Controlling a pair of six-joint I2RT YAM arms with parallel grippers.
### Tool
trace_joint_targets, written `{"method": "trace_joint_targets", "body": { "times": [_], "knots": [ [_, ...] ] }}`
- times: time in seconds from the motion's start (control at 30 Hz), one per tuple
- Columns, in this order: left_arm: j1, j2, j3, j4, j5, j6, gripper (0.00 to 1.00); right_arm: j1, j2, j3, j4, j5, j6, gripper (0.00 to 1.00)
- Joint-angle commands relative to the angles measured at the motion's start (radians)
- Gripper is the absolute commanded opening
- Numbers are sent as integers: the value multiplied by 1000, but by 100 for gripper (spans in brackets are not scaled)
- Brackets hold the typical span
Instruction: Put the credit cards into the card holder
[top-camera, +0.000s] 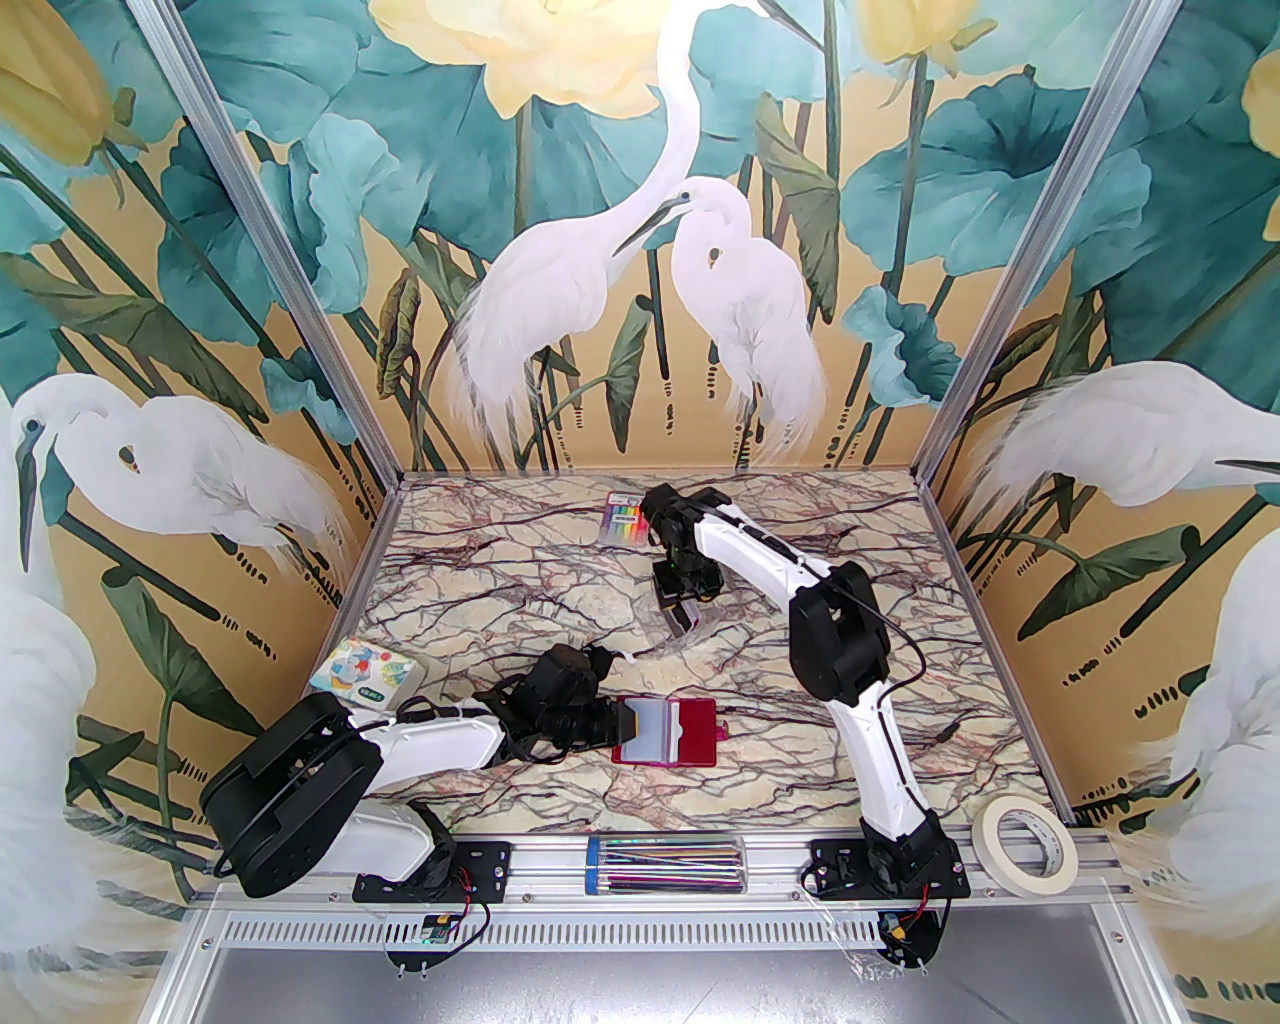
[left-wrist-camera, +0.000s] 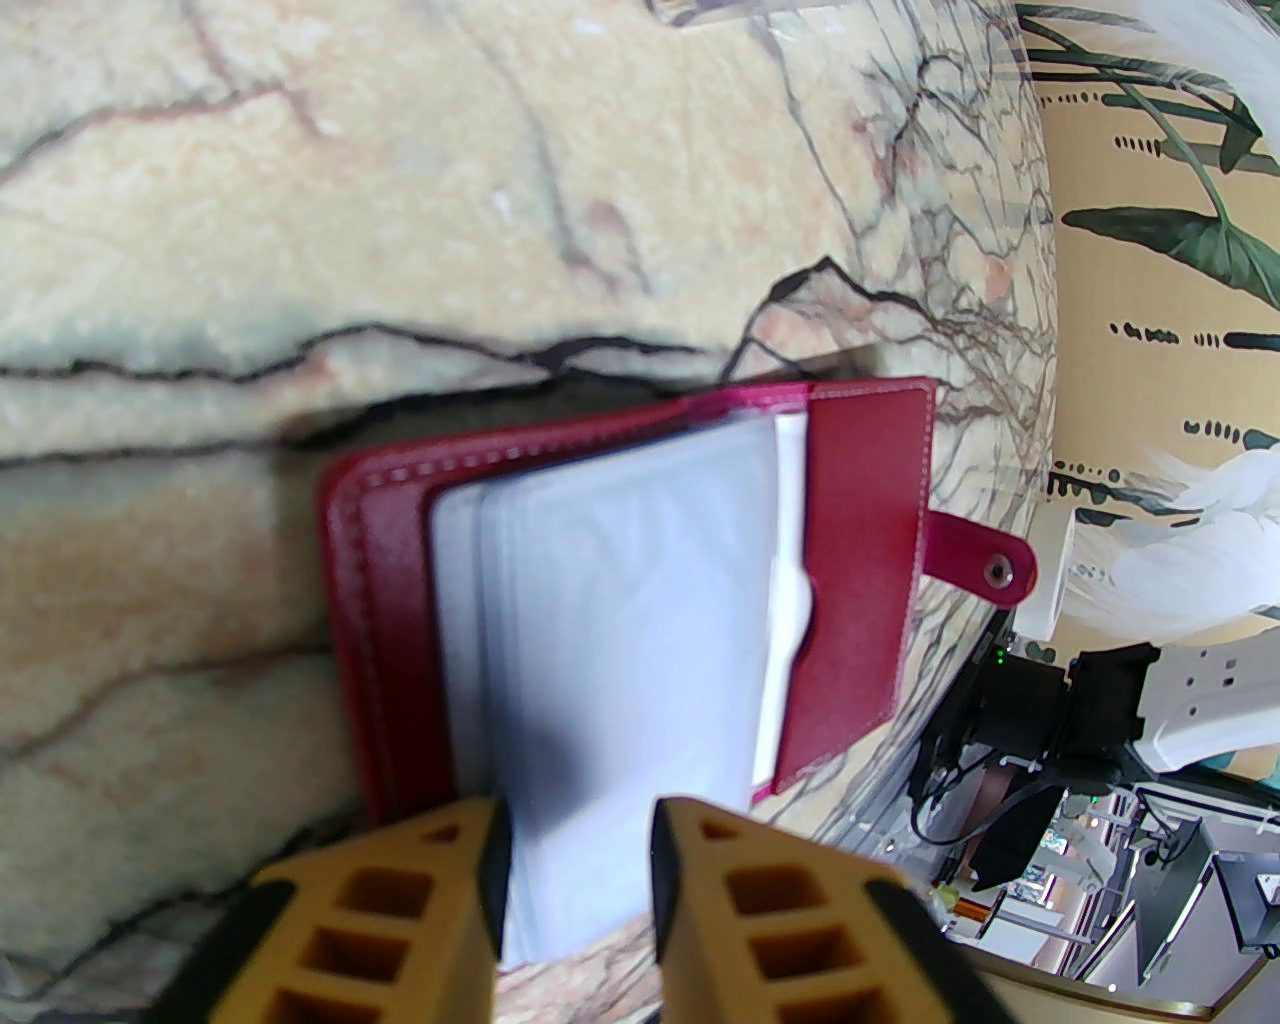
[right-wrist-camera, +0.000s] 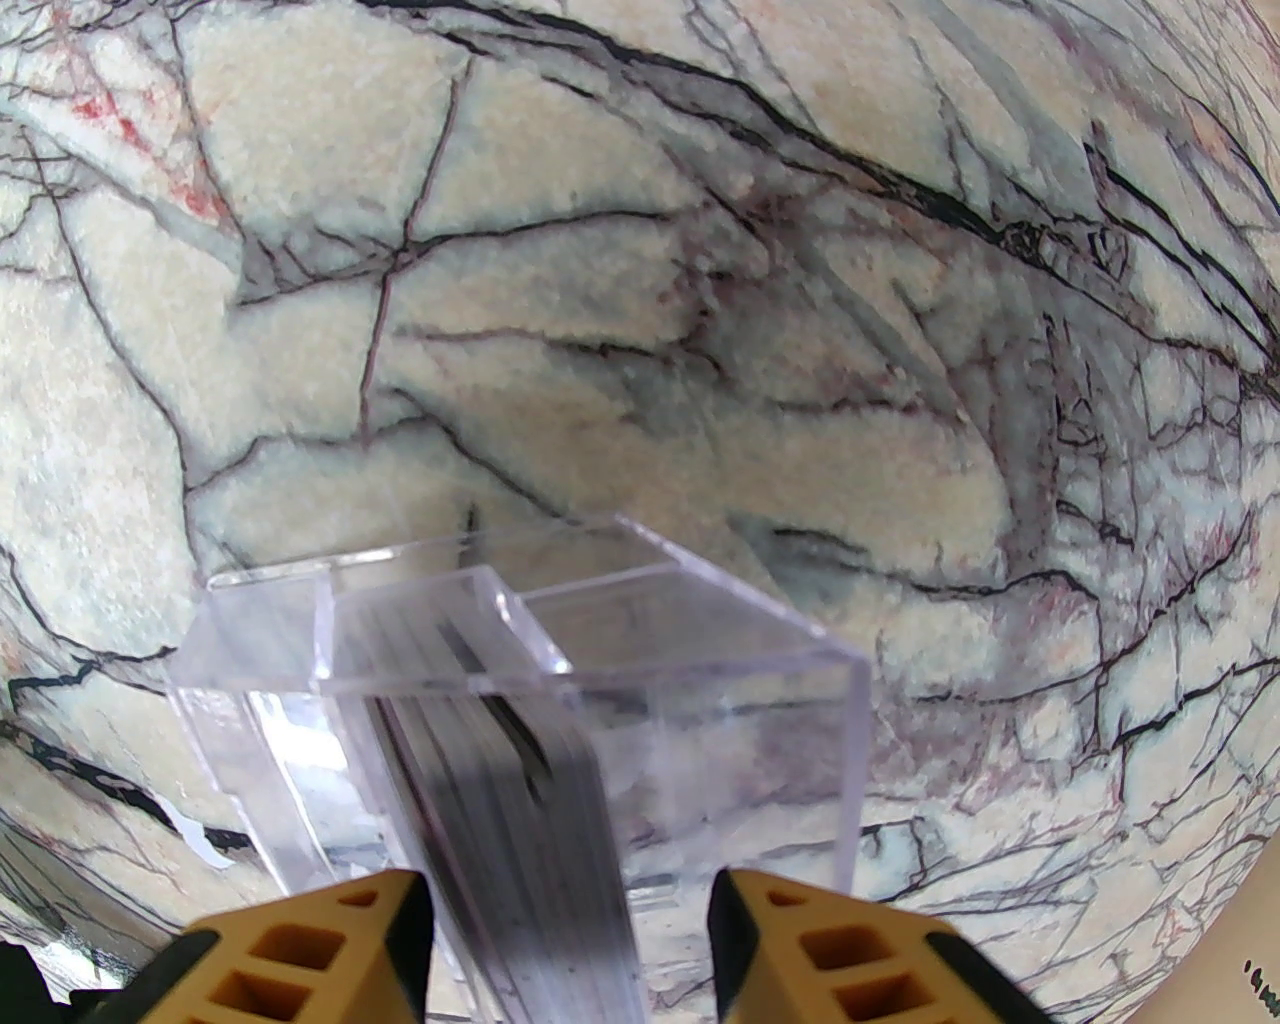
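The card holder (top-camera: 697, 735), a dark red wallet, lies open on the marble table near the front centre. In the left wrist view its cover (left-wrist-camera: 860, 540) is spread flat and its clear sleeves (left-wrist-camera: 620, 620) run down between my left fingers. My left gripper (left-wrist-camera: 575, 880) (top-camera: 615, 728) is partly open at the sleeves' near edge. The credit cards (right-wrist-camera: 500, 800) stand on edge as a grey stack inside a small clear plastic box (right-wrist-camera: 760, 700) (top-camera: 690, 628) at mid-table. My right gripper (right-wrist-camera: 570, 950) (top-camera: 678, 605) is open and straddles the stack from above, with a gap on the right side.
A rainbow-striped pack (top-camera: 625, 520) lies at the back centre. A colourful patterned white square (top-camera: 362, 672) sits by the left wall. A roll of masking tape (top-camera: 1025, 845) and a clear tube of shiny sticks (top-camera: 665, 862) rest on the front rail.
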Motion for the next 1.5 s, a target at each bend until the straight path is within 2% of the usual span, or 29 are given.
{"method": "trace_joint_targets", "body": {
  "times": [0.0, 0.2, 0.57, 0.9, 1.27, 1.47],
  "knots": [
    [-6, 9, -13, -47, -23, 14, 30, 5, 20, 25, -18, 20, 22, 49],
    [-8, 9, -13, -49, -23, 15, 30, 7, 21, 30, -21, 18, 38, 48],
    [-7, 8, -16, -48, -24, 16, 30, 23, 30, 74, -79, 135, 18, 48],
    [-7, 9, -17, -46, -23, 15, 30, 30, 35, 89, -103, 186, 3, 47],
    [-7, 11, -21, -43, -19, 13, 30, 34, 23, 100, -120, 193, 12, 41],
    [-6, 10, -19, -43, -19, 13, 30, 36, 14, 100, -105, 133, 7, 50]
  ]
}}
